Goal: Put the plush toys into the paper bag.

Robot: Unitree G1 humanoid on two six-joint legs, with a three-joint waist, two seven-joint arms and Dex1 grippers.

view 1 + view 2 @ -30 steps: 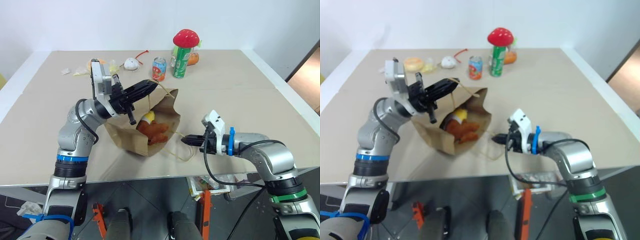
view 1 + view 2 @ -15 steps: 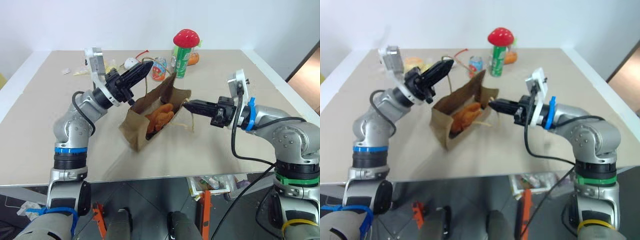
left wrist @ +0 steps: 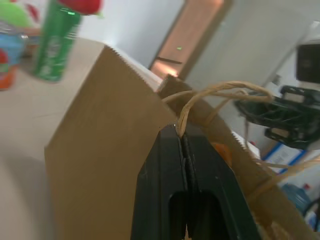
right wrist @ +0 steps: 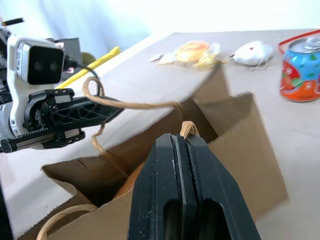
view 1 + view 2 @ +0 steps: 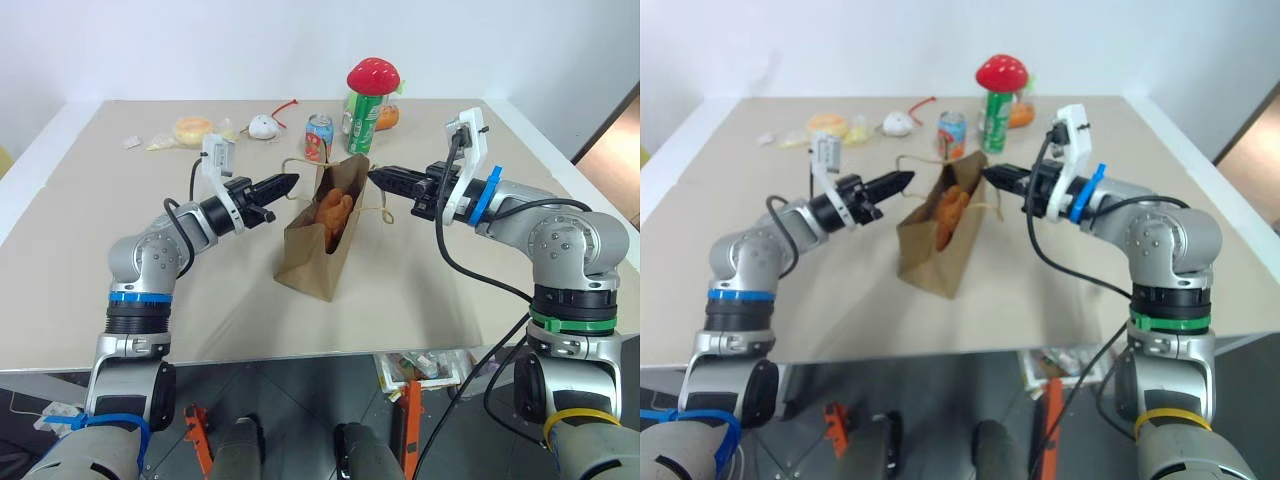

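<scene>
The brown paper bag stands upright mid-table with its mouth open upward. An orange-brown plush toy sits inside it, showing at the opening. My left gripper is just left of the bag's top, shut on one twisted-paper handle. My right gripper is at the bag's top right, shut on the other handle. The two grippers point toward each other across the bag's mouth.
Behind the bag stand a small soda can and a green can with a red mushroom plush on top. A white toy with a red tail and a yellowish item lie at the back left.
The bag went from lying on its side to standing upright, pulled up by its handles. My right gripper rose and moved in toward the bag's top. My left gripper came down and rolled.
</scene>
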